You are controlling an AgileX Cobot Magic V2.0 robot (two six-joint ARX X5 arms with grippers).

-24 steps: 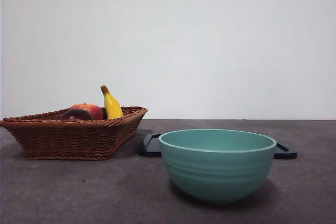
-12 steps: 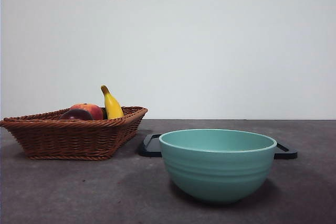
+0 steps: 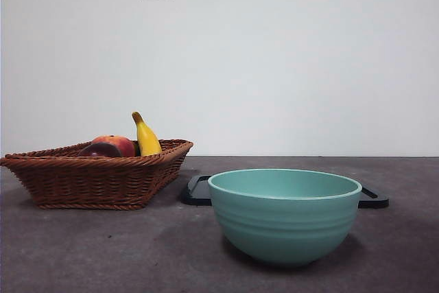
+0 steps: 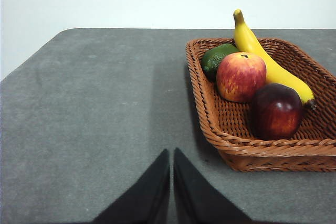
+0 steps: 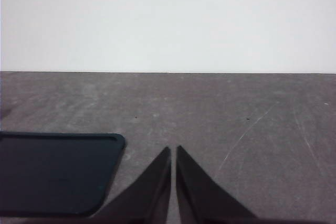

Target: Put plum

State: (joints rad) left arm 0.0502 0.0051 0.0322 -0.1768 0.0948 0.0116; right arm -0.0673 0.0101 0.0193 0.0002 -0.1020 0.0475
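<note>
**No object moved — plum pick not started**

Nothing has shifted across the front frames; both arms are out of that view, the right one still moving. Left tool (image 4: 171,182) is closed on nothing, hanging above bare surface (image 4: 94,108) beside the basket (image 4: 273,148). Right tool (image 5: 173,179) is likewise closed and empty, near the black tray (image 5: 52,174). Plum (image 4: 276,110) sits in the basket, touching the banana (image 4: 262,56). Next, I'd judge: left tool opens, reaches over the rim. Destination is unstated; probably the bowl (image 3: 284,214).

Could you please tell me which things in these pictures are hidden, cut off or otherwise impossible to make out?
- Plum: in the front view the basket wall hides all but its top.
- Green fruit: the left wrist view shows it behind the red-orange fruit, partly covered.
- Black tray: the front view's bowl hides its middle; the right wrist view crops it.
- Bowl's inside: front view too low to see in.
</note>
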